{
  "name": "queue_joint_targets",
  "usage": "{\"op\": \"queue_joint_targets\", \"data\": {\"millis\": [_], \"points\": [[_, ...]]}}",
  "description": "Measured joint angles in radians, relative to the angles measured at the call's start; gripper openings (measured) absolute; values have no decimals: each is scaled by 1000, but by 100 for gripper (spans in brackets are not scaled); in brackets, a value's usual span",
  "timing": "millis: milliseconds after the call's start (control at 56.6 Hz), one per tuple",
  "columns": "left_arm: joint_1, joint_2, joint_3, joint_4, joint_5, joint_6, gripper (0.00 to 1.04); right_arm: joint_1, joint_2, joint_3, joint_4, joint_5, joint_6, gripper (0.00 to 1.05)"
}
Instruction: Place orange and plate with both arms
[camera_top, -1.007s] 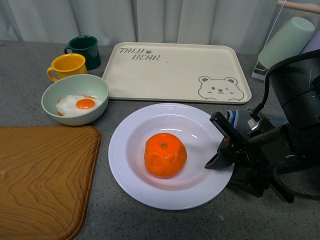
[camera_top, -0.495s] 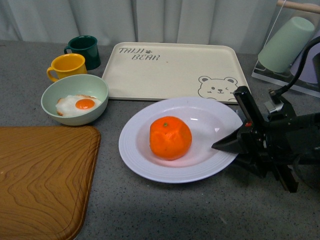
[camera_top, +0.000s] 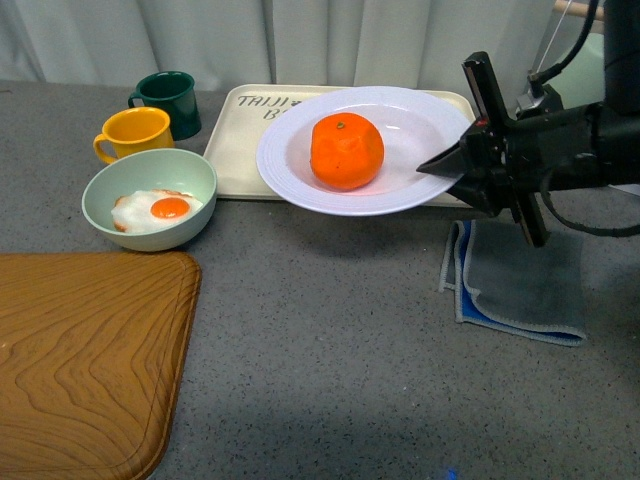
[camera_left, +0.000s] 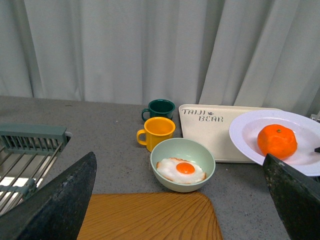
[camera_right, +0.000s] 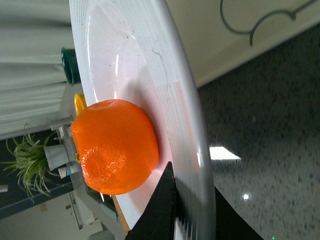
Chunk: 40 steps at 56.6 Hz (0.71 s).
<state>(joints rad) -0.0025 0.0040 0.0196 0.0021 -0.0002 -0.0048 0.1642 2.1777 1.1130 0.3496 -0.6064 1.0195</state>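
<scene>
The white ridged plate (camera_top: 425, 125) hangs in the air above the cream bear tray (camera_top: 238, 160), close to level. The orange (camera_top: 347, 150) rests in its well, stem dot up. My right gripper (camera_top: 455, 168) is shut on the plate's right rim, one finger above it and one below. In the right wrist view the plate (camera_right: 165, 100) runs edge-on between the jaws of that gripper (camera_right: 192, 210), and the orange (camera_right: 115, 147) lies just beyond them. My left gripper (camera_left: 179, 156) is open and holds nothing. It is out of the front view and sits well left of the plate (camera_left: 250, 137).
A pale green bowl with a fried egg (camera_top: 150, 198) stands left of the tray, with a yellow mug (camera_top: 135, 133) and a dark green mug (camera_top: 170, 100) behind it. A wooden board (camera_top: 80, 350) fills the near left. A grey cloth (camera_top: 525, 280) lies under the right arm. A dish rack (camera_left: 25, 150) shows at far left.
My right gripper has raised the plate with the orange off the table and carried it back over the tray. The grey cloth beneath the arm now shows.
</scene>
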Motion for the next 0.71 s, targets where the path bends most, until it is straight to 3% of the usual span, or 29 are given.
{"op": "queue_joint_targets", "data": {"millis": [442, 636, 707], "points": [[0, 0, 0, 0, 0, 0, 98, 26, 256, 473, -260, 50, -29, 4], [0, 0, 0, 0, 0, 0, 98, 31, 294, 516, -330, 79, -52, 4], [0, 0, 0, 0, 0, 0, 98, 30, 297, 516, -333, 83, -57, 10]]}}
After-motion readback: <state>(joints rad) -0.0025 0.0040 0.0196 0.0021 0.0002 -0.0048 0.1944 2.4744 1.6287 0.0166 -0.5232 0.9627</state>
